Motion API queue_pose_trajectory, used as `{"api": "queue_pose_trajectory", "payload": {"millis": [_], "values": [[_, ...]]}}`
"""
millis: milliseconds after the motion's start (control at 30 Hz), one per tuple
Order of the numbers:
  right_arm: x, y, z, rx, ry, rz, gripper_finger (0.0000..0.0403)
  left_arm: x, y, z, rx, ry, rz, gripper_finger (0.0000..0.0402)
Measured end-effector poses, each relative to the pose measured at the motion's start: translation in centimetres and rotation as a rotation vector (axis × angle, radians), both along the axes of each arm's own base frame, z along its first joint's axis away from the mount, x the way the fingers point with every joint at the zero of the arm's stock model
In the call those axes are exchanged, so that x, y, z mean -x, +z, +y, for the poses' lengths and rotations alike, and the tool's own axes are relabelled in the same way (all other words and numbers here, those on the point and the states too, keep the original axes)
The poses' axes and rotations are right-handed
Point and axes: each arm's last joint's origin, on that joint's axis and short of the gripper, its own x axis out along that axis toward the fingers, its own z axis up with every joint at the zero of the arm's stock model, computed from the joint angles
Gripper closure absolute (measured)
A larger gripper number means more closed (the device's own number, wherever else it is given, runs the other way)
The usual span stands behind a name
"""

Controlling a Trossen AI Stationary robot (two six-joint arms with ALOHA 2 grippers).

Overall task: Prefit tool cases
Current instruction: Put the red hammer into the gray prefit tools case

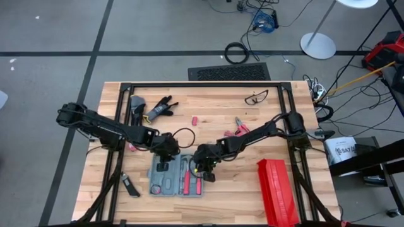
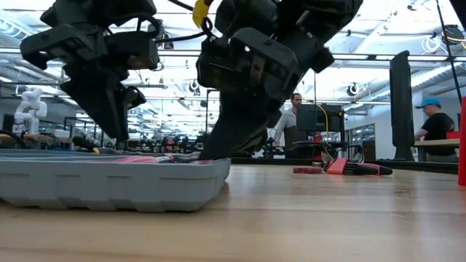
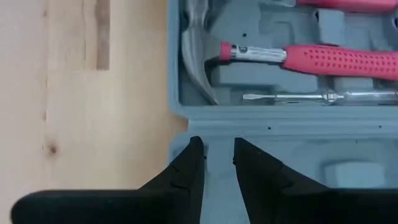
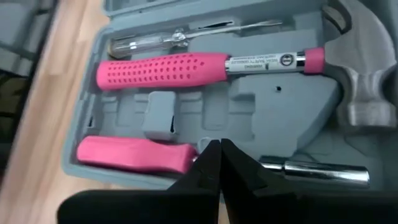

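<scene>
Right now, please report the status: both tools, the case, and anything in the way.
Left tool part open, over case edge, holding nothing. Right tool shut, over pink handle. Case open, hammer seated. Nothing blocking.

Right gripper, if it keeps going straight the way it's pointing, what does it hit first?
Most likely the pink-handled tool lying in the open tool case. The right gripper, shut, points down at its shaft end; depth is unclear, so it may already be touching.

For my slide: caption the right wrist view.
Shut right gripper over open tool case holding pink-handled hammer.
</scene>
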Motion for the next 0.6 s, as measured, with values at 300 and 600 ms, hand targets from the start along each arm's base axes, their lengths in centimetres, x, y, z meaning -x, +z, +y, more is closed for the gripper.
{"api": "queue_pose_trajectory", "payload": {"millis": [300,600], "values": [[1.0,0.2,-2.2,0.137,-0.032,0.102,0.0403,0.3,-0.2,-0.6,0.020,0.017,0.034,0.0311],[4.4,3.0,-5.5,0.334,0.059,0.310,0.0403,-1.6,-2.2,0.2,-0.098,-0.010,-0.008,0.0311]]}}
